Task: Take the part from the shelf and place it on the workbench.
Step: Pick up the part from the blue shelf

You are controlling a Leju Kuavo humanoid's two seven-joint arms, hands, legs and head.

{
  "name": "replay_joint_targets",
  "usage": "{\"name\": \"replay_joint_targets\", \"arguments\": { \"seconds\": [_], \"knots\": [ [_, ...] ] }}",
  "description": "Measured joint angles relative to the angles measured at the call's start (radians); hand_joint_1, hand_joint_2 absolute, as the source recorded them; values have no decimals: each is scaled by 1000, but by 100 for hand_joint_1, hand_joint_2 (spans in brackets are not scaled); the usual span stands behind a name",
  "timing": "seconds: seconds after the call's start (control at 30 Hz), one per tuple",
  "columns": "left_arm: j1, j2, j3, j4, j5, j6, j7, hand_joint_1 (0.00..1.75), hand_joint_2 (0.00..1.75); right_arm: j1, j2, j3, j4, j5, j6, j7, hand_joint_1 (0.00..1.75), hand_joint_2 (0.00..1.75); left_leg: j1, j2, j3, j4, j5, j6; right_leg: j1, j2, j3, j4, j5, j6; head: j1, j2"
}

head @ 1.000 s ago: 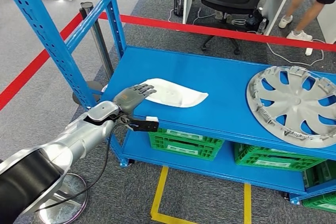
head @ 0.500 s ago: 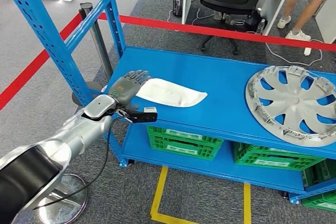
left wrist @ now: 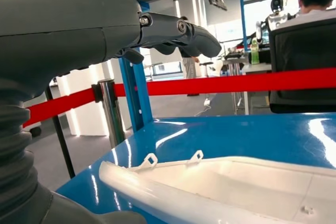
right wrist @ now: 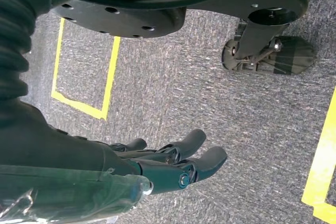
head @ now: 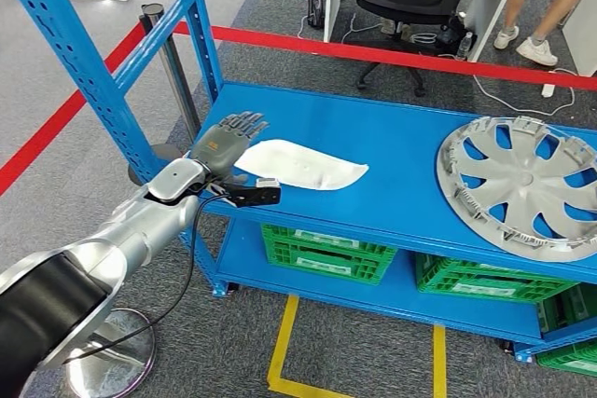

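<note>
We saw the long white moulded plastic part (head: 302, 165) lying flat on the top board of the blue metal shelf (head: 380, 128), near the shelf's left front corner. It was a shallow, tray-like panel, broad and rounded at its left end and tapering to a point at its right end. From the left wrist view the part (left wrist: 238, 187) showed a raised rounded rim around a hollow middle, with two small white tabs standing up from its far edge. It rested with its hollow side facing up.
</note>
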Motion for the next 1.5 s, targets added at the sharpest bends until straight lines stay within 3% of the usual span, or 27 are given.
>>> {"name": "replay_joint_targets", "arguments": {
  "seconds": [0.97,1.5],
  "knots": [
    [26,2,23,7,17,-78,35,0,175,0,0,0,0,2,0,0,0,175,0,0,0,0,-1,0,0,0,0,0,-1,0,0,0],
    [64,32,61,13,39,-150,29,0,175,0,0,0,0,9,3,-3,0,175,0,0,0,0,-1,0,0,-1,1,0,-1,0,0,0]
  ]
}}
